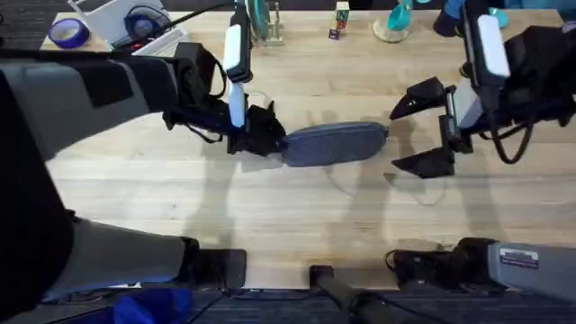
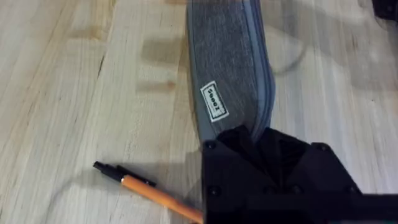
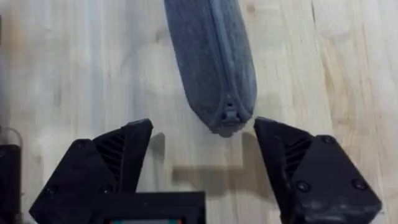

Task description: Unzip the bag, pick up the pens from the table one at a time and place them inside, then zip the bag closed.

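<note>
Nearest the overhead camera, the left arm (image 1: 90, 99) looms large and dark across the left side, reaching toward the middle of the table (image 1: 297, 216). Its left gripper (image 1: 261, 135) sits at the left end of the bag (image 1: 333, 144), which lies lengthwise near the table's centre with its zipper closed. The right gripper (image 1: 423, 126) hangs just beside the bag's right end, fingers spread wide, not touching it. Clutter stands along the far edge.

In the left wrist view, the left gripper (image 2: 267, 146) is clenched on the bag's (image 2: 230, 68) end, pinning the fabric between its black fingers. A white label (image 2: 214, 101) shows on the bag's side. The orange pen (image 2: 146, 190) with its black tip lies on the table (image 2: 68, 93) just beside the gripper, partly hidden under it.

In the right wrist view, the right gripper (image 3: 202, 149) is released, one finger on each side of the bag's (image 3: 208, 56) end, where the zipper pull (image 3: 230, 117) sits between them but untouched.

The step in hand looks like the unzipping: the left holds the bag steady while the right lines up on the pull. The next move probably calls for the right fingers to ease forward, pinch that small pull squarely, and draw it along the bag toward the left.
</note>
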`<state>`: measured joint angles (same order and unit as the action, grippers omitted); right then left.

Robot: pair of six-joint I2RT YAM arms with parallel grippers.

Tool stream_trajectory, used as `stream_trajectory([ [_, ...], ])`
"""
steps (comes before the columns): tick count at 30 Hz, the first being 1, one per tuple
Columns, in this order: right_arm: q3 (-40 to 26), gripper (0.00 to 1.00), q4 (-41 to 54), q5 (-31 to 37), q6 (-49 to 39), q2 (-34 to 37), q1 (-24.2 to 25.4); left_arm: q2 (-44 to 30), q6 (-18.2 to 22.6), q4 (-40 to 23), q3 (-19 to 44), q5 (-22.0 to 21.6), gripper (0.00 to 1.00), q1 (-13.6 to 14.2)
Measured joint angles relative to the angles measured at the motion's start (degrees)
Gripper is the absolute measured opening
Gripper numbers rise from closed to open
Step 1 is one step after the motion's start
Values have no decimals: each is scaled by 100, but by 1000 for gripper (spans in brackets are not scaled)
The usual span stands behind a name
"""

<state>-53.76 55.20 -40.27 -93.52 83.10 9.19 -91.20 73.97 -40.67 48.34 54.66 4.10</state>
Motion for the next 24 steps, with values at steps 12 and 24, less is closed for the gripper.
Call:
stream_trajectory([
  [12,0,997,-629,-321,3,711,0,0,0,-1,0,1,42,0],
  [24,0,997,-842,-612,3,1048,0,0,0,-1,0,1,42,0],
])
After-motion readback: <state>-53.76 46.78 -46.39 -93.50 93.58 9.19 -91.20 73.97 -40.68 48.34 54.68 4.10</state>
